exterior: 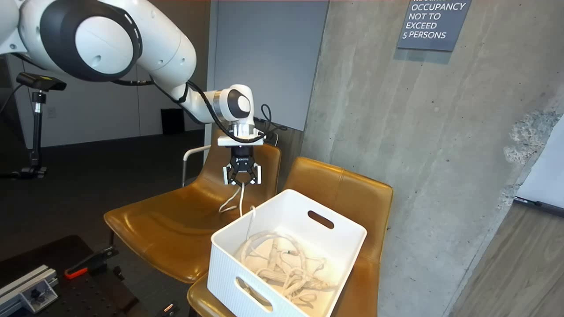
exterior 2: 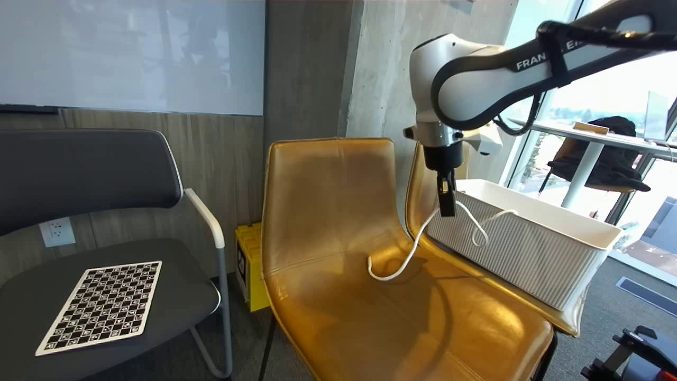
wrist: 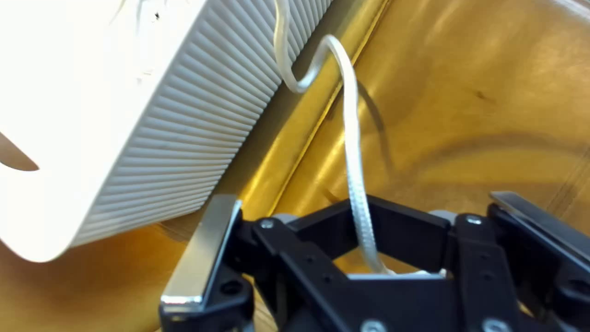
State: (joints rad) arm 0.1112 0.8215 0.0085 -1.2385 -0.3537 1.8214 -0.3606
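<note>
We are seeing the gripper [exterior: 242, 182] hanging above the seat of a tan chair [exterior 2: 349, 317], its jaws pressing fully together and pinching a white cord [wrist: 352, 143] partway along its length. The relation we are weighing most is that the cord is leaving the fingertips two ways, the grip forming a high point. One stretch is dropping from the gripper to the seat beneath, where what looks like a loose end is lying in a shallow curve; the other is falling beside the gripper, bending into an S and climbing over the nearest rim of a white bin [exterior: 224, 273], which is sitting lower than the gripper and off to its side, on a neighbouring chair [exterior: 339, 185]. So the cord's long axis is running across beneath the gripper, from seat to bin. We are finding the cord thin, round and probably pliant, a fine braid showing in the wrist view. Inside the bin, below the gripper's level, pale ropes [exterior: 282, 276] are lying tangled; whether the cord is joining them, we are not managing to tell.
</note>
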